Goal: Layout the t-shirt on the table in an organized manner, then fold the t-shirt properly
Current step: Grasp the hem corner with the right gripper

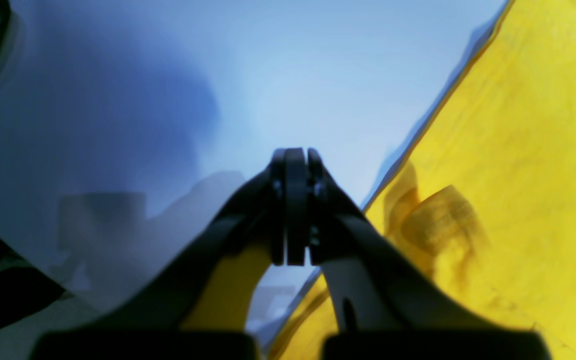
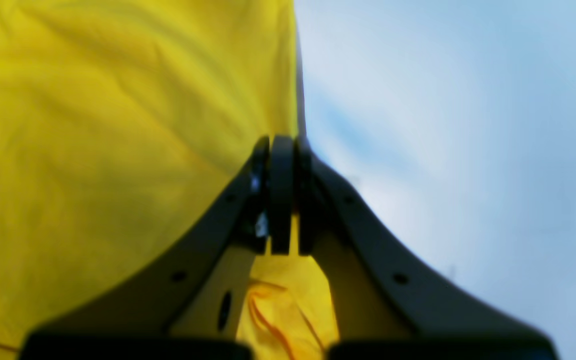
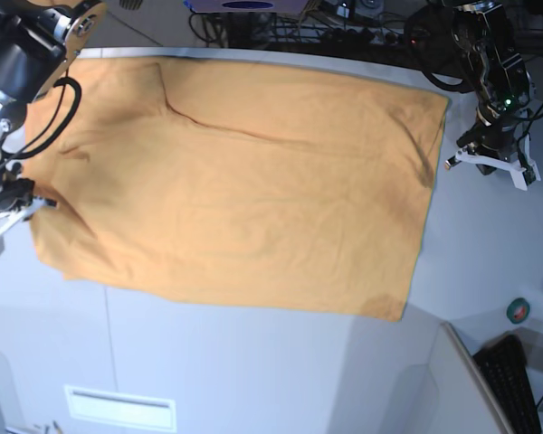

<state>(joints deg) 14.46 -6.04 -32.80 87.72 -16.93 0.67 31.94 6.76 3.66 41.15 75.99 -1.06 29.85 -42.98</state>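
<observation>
T-shirt [image 3: 244, 190] spread flat on desk [image 3: 253, 362].
Soft, limp; I'd pinch edges. Right tool [image 2: 282, 145] clenched on its edge, left tool [image 1: 295, 155] clenched empty.

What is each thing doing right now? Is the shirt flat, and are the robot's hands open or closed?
t-shirt: spread flat on the table, a few wrinkles.
table: shirt lying on it.
left gripper: shut, beside the shirt's edge.
right gripper: shut on the shirt's edge.

Bright, even light — wrist views soft, blue-tinted.
</observation>
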